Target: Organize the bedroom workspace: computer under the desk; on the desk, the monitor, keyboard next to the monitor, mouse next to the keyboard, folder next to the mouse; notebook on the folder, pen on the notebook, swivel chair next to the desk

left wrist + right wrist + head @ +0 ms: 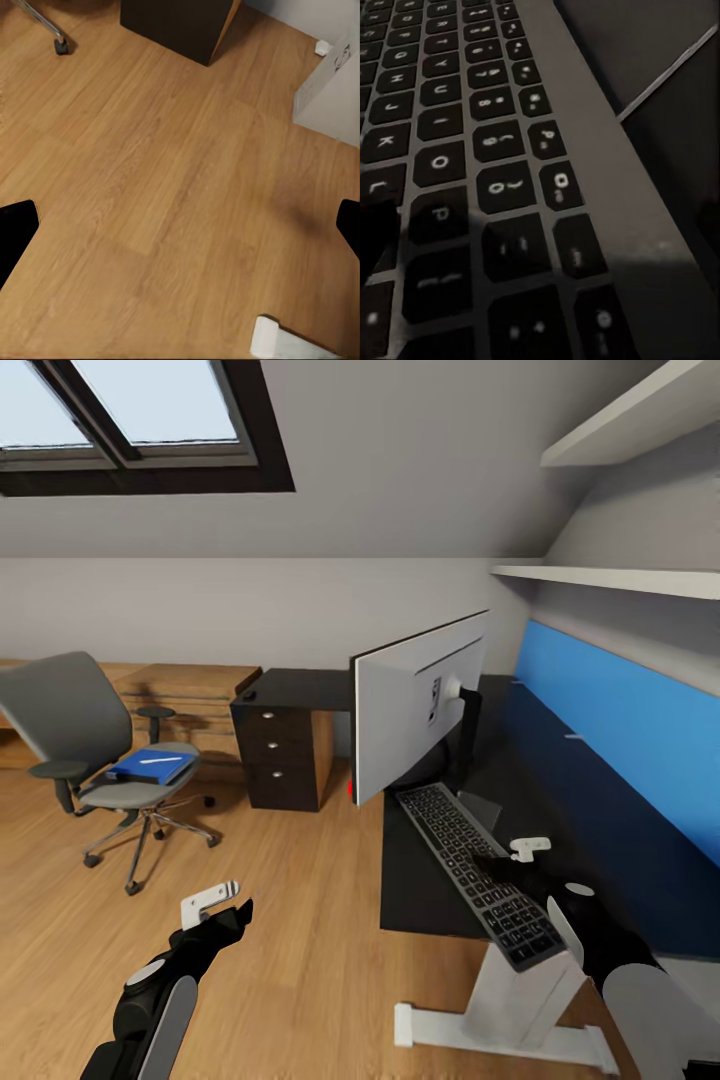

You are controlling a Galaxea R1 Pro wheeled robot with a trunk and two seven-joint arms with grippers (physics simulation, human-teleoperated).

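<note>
Right end effector [510, 857] hovered low over the near half of the keyboard [480, 870], close to the keys or touching them; grip state could not be told, the fingers being dark against dark keys. Keyboard [472, 165] lay slantwise on the black table [560, 800], near end jutting past the table's front edge above a white leg [520, 1000], far end just in front of the monitor [415, 705]. Monitor stood upright on the table, silvery back turned toward the camera, red light [351, 790] at its lower corner. Blue back panel [620, 720] ran along the far side of the table.

Left end effector [215, 905] hung over bare wood floor [165, 187], well apart from the table, released, black fingers [15, 232] spread wide at the edges of the wrist view.

Chair [95, 750] stood on the floor, well apart from the table, near a low oak dresser [190, 695]. Folder [150, 766] lay flat on the seat, pen [157, 759] on top of it. Something dark lay at the folder's front edge, too small to name. Drawer unit [285, 745] stood between chair and monitor.
</note>
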